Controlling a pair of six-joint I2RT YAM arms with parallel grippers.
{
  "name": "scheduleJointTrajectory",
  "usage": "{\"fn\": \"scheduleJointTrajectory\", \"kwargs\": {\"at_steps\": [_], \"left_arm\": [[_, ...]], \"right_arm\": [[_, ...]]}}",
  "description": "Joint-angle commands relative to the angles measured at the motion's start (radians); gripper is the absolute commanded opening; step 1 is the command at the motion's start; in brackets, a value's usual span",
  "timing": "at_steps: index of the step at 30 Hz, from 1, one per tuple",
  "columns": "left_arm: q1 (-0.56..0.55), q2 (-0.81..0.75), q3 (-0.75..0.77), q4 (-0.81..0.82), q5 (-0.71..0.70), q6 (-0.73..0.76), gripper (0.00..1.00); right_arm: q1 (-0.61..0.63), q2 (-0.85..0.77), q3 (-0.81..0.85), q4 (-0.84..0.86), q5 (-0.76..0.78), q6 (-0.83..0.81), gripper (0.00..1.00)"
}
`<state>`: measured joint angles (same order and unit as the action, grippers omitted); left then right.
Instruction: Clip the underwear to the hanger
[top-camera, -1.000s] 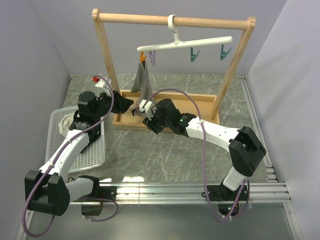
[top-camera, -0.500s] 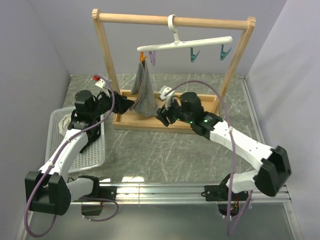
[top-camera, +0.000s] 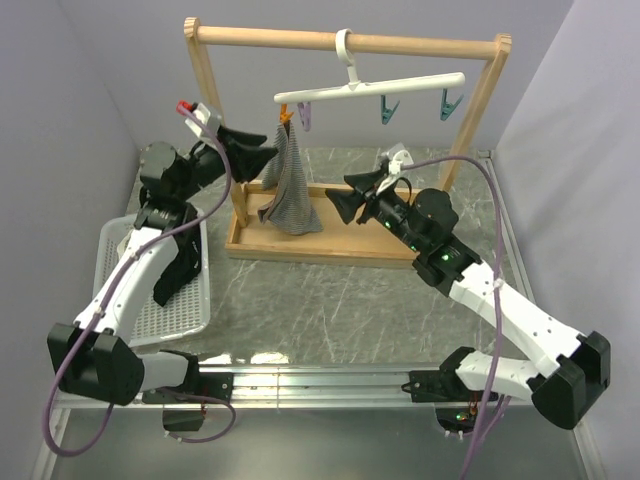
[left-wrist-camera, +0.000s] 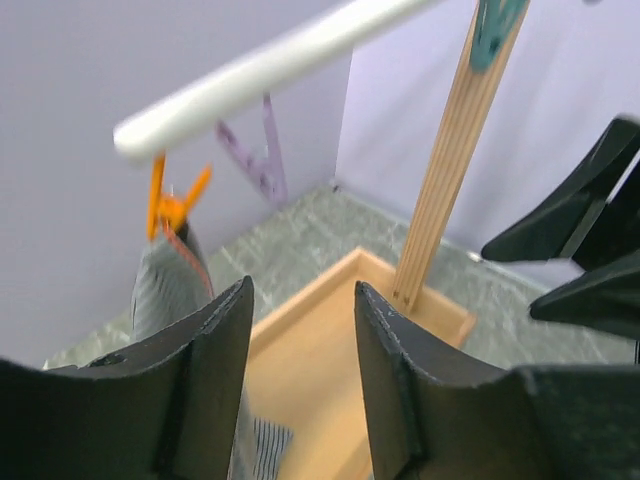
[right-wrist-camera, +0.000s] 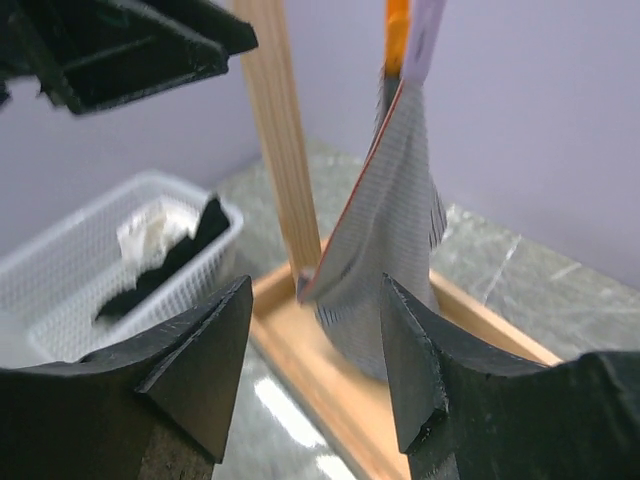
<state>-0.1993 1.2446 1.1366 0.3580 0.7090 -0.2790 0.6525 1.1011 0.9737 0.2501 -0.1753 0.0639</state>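
Here the underwear droops by one corner from an orange clip on the hanger. My left gripper and right gripper flank it, jaws apart and empty, rising toward the hanger.

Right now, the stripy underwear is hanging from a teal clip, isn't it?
Not quite. The underwear is hanging, but from the orange clip, not a teal one. The left wrist view shows the orange clip pinching its top.
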Motion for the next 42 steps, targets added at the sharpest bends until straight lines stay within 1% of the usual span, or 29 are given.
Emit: {"fn": "scheduleJointTrajectory", "kwargs": {"at_steps": [1, 3, 5, 8, 10, 16, 26, 30, 31, 34, 37, 38, 42], "left_arm": [[-0.035, 0.052, 0.107, 0.072, -0.061, -0.083, 0.5], [-0.064, 0.078, 0.149, 0.061, -0.115, -0.098, 0.5], [-0.074, 0.091, 0.167, 0.058, -0.144, -0.129, 0.5], [-0.075, 0.096, 0.187, 0.053, -0.187, -0.156, 0.51], [-0.075, 0.093, 0.189, 0.053, -0.21, -0.164, 0.52], [-0.075, 0.087, 0.196, 0.024, -0.227, -0.178, 0.53], [-0.075, 0.085, 0.221, 0.016, -0.243, -0.213, 0.56], [-0.075, 0.096, 0.255, -0.023, -0.24, -0.224, 0.56], [-0.075, 0.099, 0.265, -0.06, -0.237, -0.224, 0.57], [-0.075, 0.118, 0.311, -0.112, -0.223, -0.223, 0.57], [-0.074, 0.142, 0.341, -0.16, -0.223, -0.224, 0.59], [-0.075, 0.145, 0.356, -0.178, -0.226, -0.223, 0.59], [-0.075, 0.182, 0.408, -0.243, -0.221, -0.233, 0.61]], "right_arm": [[-0.007, 0.068, 0.062, 0.181, 0.089, 0.12, 0.61], [-0.007, 0.13, 0.098, 0.218, 0.138, 0.142, 0.59], [-0.007, 0.186, 0.123, 0.29, 0.154, 0.157, 0.6], [0.006, 0.253, 0.181, 0.339, 0.2, 0.133, 0.6], [0.007, 0.292, 0.233, 0.334, 0.227, 0.12, 0.59], [0.009, 0.388, 0.318, 0.348, 0.23, 0.082, 0.57], [0.009, 0.508, 0.439, 0.33, 0.232, 0.08, 0.58], [0.009, 0.545, 0.477, 0.324, 0.24, 0.067, 0.58], [0.007, 0.557, 0.494, 0.321, 0.24, 0.065, 0.58], [0.006, 0.569, 0.519, 0.31, 0.234, 0.054, 0.56], [0.004, 0.583, 0.527, 0.301, 0.226, 0.043, 0.5], [0.001, 0.583, 0.523, 0.302, 0.221, 0.042, 0.45], [-0.007, 0.579, 0.511, 0.301, 0.215, 0.03, 0.33]]}}
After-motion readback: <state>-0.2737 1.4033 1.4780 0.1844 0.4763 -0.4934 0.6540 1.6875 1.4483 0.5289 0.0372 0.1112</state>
